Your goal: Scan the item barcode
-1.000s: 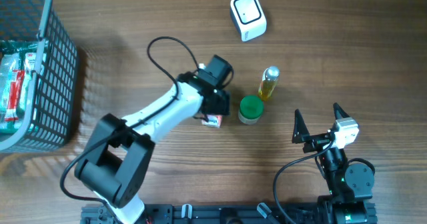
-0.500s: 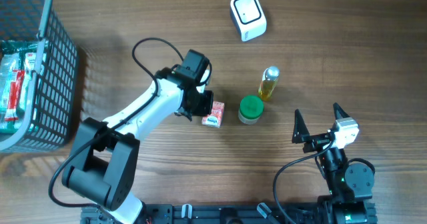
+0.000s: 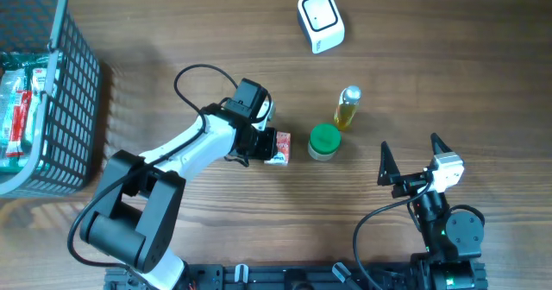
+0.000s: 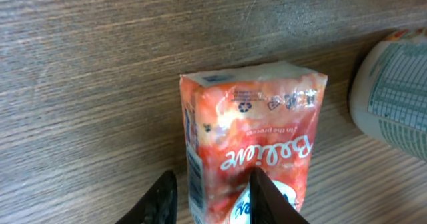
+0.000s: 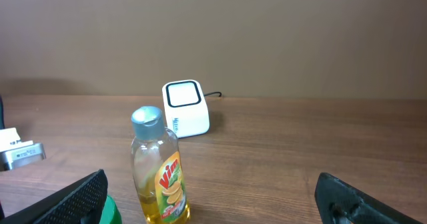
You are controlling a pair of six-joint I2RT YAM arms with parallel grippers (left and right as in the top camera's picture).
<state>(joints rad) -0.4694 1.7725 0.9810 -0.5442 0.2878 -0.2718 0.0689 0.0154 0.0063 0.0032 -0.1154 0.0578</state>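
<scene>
The item, a red-and-white packet [image 3: 278, 148], lies flat on the wooden table. In the left wrist view the packet [image 4: 253, 117] fills the middle. My left gripper [image 3: 263, 143] is at its left end with the jaws narrowly apart [image 4: 215, 201]. One finger lies over the packet's face; the other stands beside its edge with a visible gap. The white barcode scanner [image 3: 321, 21] sits at the far side of the table, also seen from the right wrist [image 5: 185, 107]. My right gripper [image 3: 410, 156] rests wide open near the front right [image 5: 213, 194], holding nothing.
A yellow dish-soap bottle [image 3: 348, 107] and a green-lidded jar [image 3: 324, 141] stand just right of the packet. The jar's label [image 4: 393, 84] shows close by the packet. A grey wire basket [image 3: 52, 109] with more packets stands at the left edge.
The left gripper came off the packet, drew back left with narrowed jaws, and has now moved right again to the packet's end. The right arm has not moved.
</scene>
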